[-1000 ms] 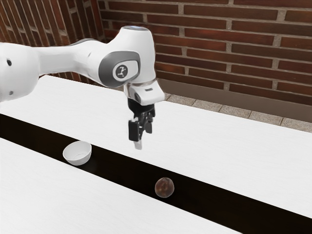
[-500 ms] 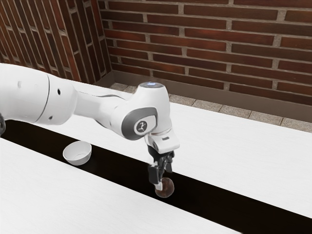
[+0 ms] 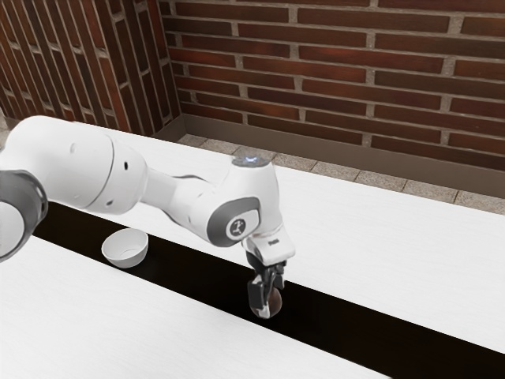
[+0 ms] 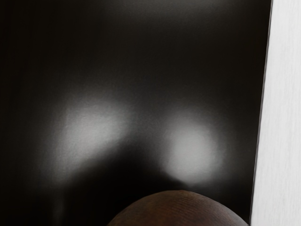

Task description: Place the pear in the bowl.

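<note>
1. Brown and round, the pear is down at the black strip that runs along the white table.
2. Right at the pear is the claw, pointing down, with part of it in front of the pear. From the side, they look like they touch. The wrist view has the pear's round top close under the claw.
3. How far open the claw is, I can't tell. I can't tell if it has a good hold of the pear, either.
4. The white bowl is well apart from the pear, over toward the exterior view's left. It stands the right way up, and the pear is not in it.
5. I think the job now is to grab the pear. Next, the claw should get a snug grip on both sides, then lift straight up.
6. After that, it should go over to the bowl, high enough to miss the rim, and let go low down. A round pear could slip or roll if the grip is off to one side.
</note>
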Robot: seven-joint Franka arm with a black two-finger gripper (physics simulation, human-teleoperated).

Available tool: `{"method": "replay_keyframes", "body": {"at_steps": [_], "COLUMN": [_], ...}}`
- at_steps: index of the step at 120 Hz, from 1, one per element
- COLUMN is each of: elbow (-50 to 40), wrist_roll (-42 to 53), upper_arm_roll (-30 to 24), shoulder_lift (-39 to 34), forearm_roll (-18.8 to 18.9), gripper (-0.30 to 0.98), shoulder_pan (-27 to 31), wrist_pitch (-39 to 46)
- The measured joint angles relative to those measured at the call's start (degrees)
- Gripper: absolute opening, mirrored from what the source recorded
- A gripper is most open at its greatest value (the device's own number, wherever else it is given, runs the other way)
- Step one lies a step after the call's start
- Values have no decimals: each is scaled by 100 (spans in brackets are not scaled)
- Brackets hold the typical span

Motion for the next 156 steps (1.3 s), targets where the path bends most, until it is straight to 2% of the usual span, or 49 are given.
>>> {"method": "replay_keyframes", "body": {"at_steps": [20, 40, 69, 77, 87, 104, 140, 156], "elbow": [-26, -69, -598, -636, -644, -614, -463, -141], "wrist_roll": [-40, -83, -178, -203, -222, -228, -69, 54], "upper_arm_roll": [7, 5, 4, 3, 5, 29, 1423, 1724], "shoulder_lift": [30, -19, -1003, -1406, -1854, -2007, -1939, -1424], "forearm_roll": [22, 31, 66, 73, 77, 80, 82, 81], "gripper": [65, 42, 27, 27, 31, 34, 35, 35], "shoulder_pan": [-7, 0, 64, 244, 749, 1624, 1889, 1948], "wrist_pitch": [59, 84, 9, -142, -419, -813, -1205, -1266]}}
